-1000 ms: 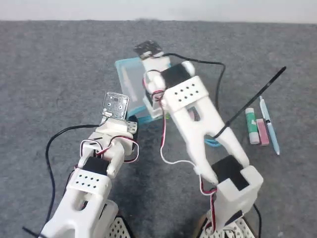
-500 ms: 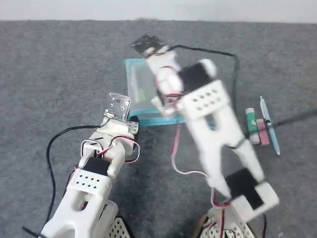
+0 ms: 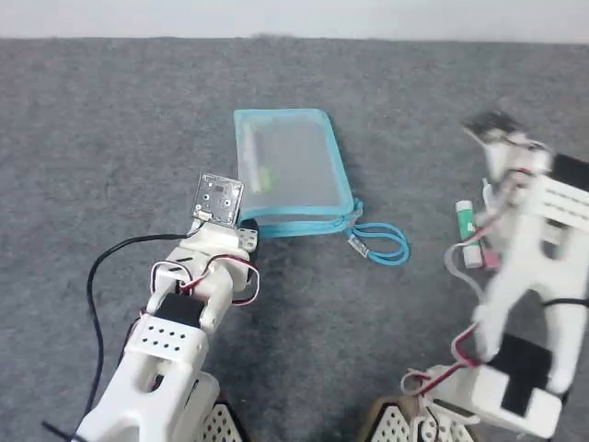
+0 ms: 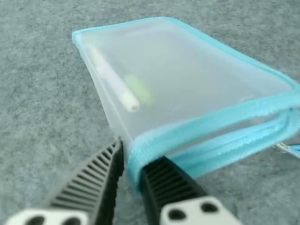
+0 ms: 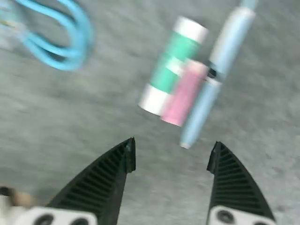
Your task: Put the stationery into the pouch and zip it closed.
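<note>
A translucent pouch with blue trim lies flat on the grey carpet, with a white pen and something green inside it. My left gripper is shut on the blue zip edge at the pouch's near corner. At the right lie a green-and-white glue stick, a pink eraser and a light blue pen, side by side and touching. Just above them hangs my right gripper, open, with nothing between its fingers. In the high view the right arm covers most of this group, and the glue stick shows beside it.
A blue loop strap trails from the pouch's zip end toward the stationery. Grey carpet covers the whole table, bare at the left and far side. A black cable loops beside the left arm.
The right arm has swung from above the pouch to the right and now stands over the loose stationery. The pouch is uncovered. The left arm has kept still.
</note>
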`<state>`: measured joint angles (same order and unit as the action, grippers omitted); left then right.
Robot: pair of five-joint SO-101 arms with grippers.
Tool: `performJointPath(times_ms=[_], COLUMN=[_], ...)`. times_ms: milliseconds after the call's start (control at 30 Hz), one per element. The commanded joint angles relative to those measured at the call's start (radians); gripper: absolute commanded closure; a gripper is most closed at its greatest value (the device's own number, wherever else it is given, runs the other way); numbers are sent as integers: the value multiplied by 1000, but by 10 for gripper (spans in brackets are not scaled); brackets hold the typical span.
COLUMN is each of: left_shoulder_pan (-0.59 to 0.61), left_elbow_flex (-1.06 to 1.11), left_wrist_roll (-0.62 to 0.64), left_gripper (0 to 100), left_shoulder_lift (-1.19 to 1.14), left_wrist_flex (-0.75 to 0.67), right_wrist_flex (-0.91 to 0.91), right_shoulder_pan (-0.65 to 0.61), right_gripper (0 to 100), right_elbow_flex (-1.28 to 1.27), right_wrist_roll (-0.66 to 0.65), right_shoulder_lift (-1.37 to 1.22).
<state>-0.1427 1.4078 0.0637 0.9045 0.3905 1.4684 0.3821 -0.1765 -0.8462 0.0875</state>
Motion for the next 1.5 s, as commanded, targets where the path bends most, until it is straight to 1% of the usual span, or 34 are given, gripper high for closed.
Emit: performJointPath(times_ms=[0,100,333,467,533,700,800,900,1000,1200,1333,1467], left_shoulder_pan=[2,2,2,2,2,2,2,2,2,2,2,2], left_elbow_flex=[-12,-8,1,1,1,1,1,1,1,1,1,1], left_wrist_roll=[-3,-3,-3,-3,-3,-3,-3,-3,-3,-3,-3,-3], left_gripper=[988,988,988,988,988,988,988,988,988,988,988,988], left_shoulder_lift=[2,2,2,2,2,2,2,2,2,5,6,6], left_wrist_flex=[-23,-21,-21,-23,-23,-23,-23,-23,-23,-23,-23,-23], right_wrist_flex=[-117,-179,-303,-317,-317,-314,-305,-280,-191,-19,140,282], right_shoulder_pan=[107,128,136,136,136,137,148,168,179,139,15,-189], right_gripper=[746,746,746,748,788,990,991,992,992,992,992,992], right_elbow_flex=[-12,-6,-6,-6,-6,-6,-5,20,51,51,51,23], right_wrist_roll=[-153,-189,-195,-195,-195,-190,-173,-103,-52,-9,-6,5], right_shoulder_lift=[-65,-171,-338,-395,-420,-466,-463,-398,-282,38,226,397])
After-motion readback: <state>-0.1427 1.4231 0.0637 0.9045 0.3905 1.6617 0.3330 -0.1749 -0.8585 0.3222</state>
